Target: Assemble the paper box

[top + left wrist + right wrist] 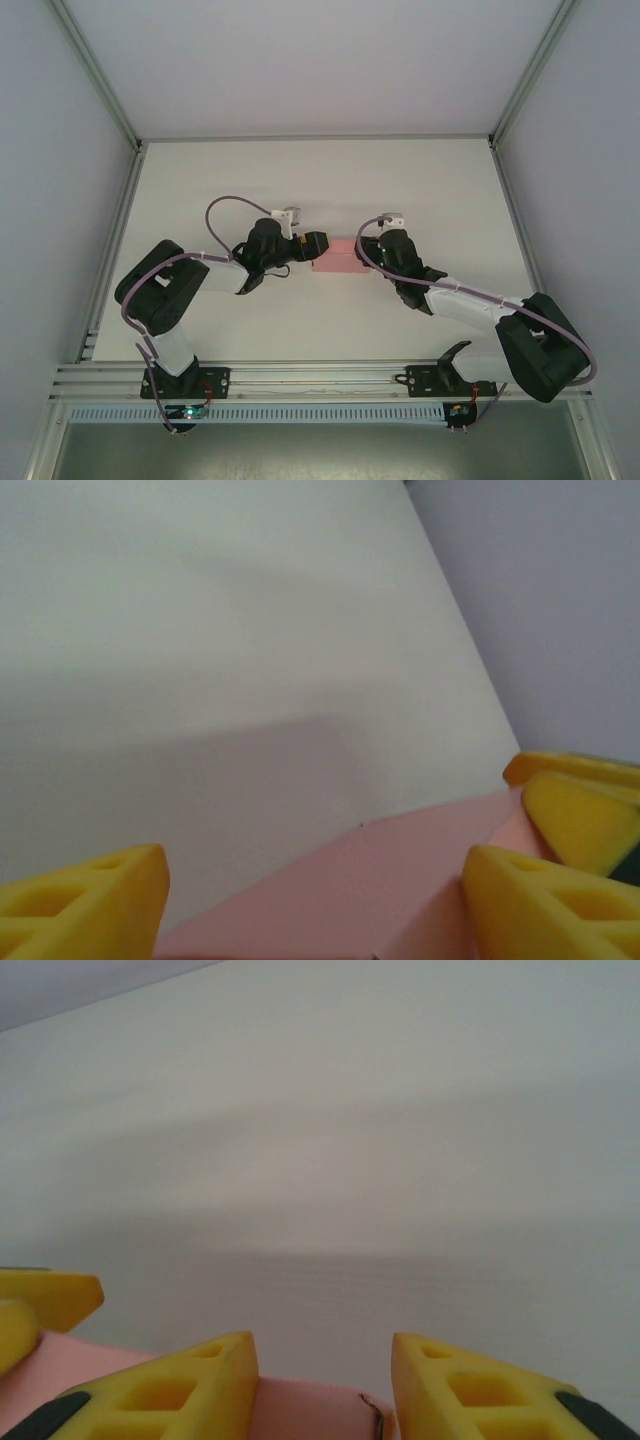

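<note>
- Top external: the paper box (338,258) is seen on the worktop (300,180), its long axis running left–right. It is bracketed by the left tool (316,246) and the right tool (366,250), both equally near, with bare worktop all round.
- Left wrist: the left tool (315,870) is held wide, the paper box low between its fingers (85,905).
- Right wrist: the right tool (320,1345) is parted moderately, nothing is seen clamped, and the paper box's edge lies beneath.

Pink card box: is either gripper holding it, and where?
Cannot be told. The left gripper stands open astride one end of the pink card box; the right gripper straddles the other, grip unclear.
</note>
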Controlling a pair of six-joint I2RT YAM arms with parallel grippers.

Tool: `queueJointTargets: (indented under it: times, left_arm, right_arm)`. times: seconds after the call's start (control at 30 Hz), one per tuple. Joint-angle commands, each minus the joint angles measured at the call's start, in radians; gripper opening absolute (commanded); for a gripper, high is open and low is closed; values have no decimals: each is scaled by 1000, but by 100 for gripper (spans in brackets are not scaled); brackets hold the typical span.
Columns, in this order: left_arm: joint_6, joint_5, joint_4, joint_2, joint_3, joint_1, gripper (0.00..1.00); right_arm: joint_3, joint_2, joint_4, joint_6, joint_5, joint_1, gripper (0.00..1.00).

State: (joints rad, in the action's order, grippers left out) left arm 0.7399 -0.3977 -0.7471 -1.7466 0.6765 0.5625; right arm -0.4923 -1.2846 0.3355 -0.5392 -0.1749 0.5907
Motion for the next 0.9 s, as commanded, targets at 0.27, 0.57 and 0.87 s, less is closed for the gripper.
queueJointTargets:
  times: [0.27,0.57,0.87]
  left_arm:
    - [-153,-29,343,69,72,36,100]
    - [-251,111,566,177,169,36,100]
    - [-307,735,1082,443,281,33,100]
  right_arm:
    - [-47,-21,-116,-2,35,12,52]
    - [-117,41,-175,78,11,-17,97]
    - [-253,120,-289,479,236,-109,98]
